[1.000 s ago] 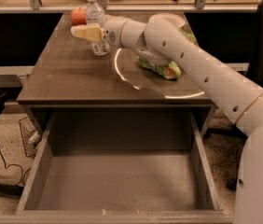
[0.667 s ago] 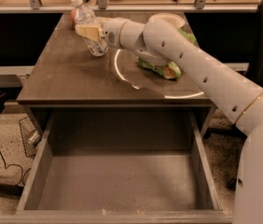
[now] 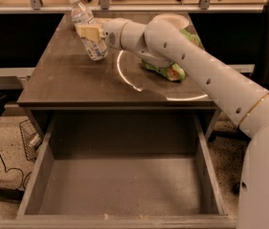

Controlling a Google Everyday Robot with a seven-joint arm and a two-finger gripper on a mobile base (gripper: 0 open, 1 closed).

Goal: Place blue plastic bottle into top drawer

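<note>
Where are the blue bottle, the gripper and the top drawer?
blue plastic bottle [image 3: 97, 50], camera view, lower body.
gripper [image 3: 87, 32], camera view, between fingertips, at the bottle's middle.
top drawer [image 3: 125, 185], camera view, bare bottom.

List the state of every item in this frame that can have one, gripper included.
blue plastic bottle: capped, tilted with the cap toward the far left, held in the gripper.
gripper: shut on the bottle's middle, over the far left part of the desk.
top drawer: pulled open, nothing in it.
green snack bag: lying on the desk, partly under the arm.
</note>
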